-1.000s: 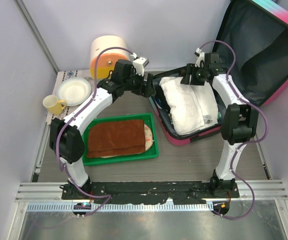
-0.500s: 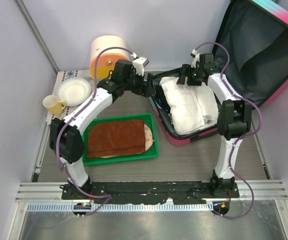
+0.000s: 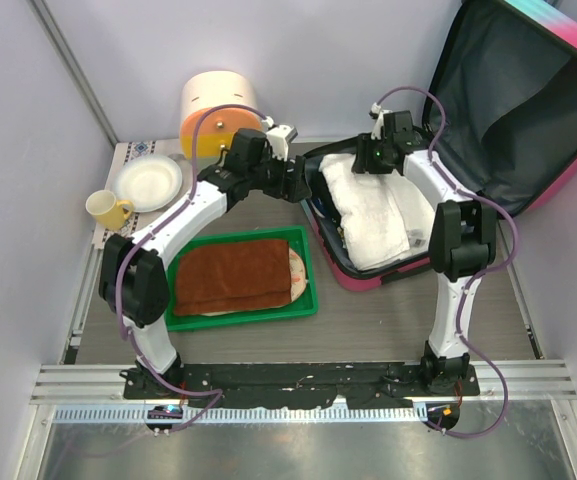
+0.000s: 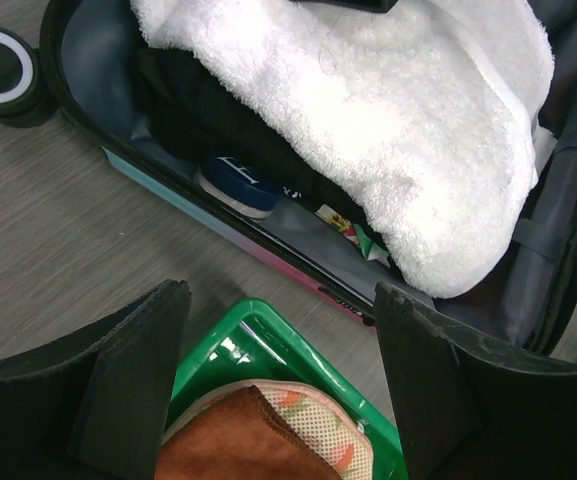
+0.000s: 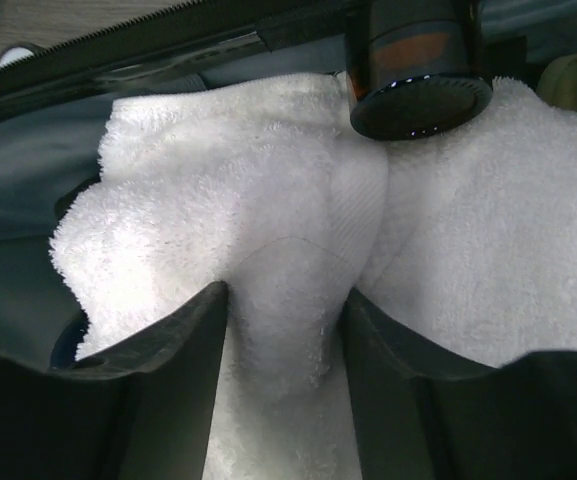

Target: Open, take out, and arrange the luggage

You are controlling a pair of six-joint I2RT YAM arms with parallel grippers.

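Luggage [image 3: 528,110] lies open at the far right of the tabletop [image 3: 388,320] — lid thrown back against the wall, dark lining showing — so the opening step looks done. Unpacking seems partly under way: a green tray [image 3: 308,255] beside the case already carries a folded brown cloth [image 3: 233,275], while the lower shell is still full. A thick white towel [image 3: 373,215] lies on top there, and the left wrist view shows darker things tucked beneath it.

The right hand [image 5: 283,330] is down on the far end of the towel, grasping a bunched fold of it between its fingers. The left hand [image 4: 278,370] is released — fingers spread wide with nothing between them. It hangs above the tabletop between the tray's corner and the case's near rim.

What is left, as far as can be judged, is to lift the towel out, set it down tidily, then take out and arrange what lies under it.
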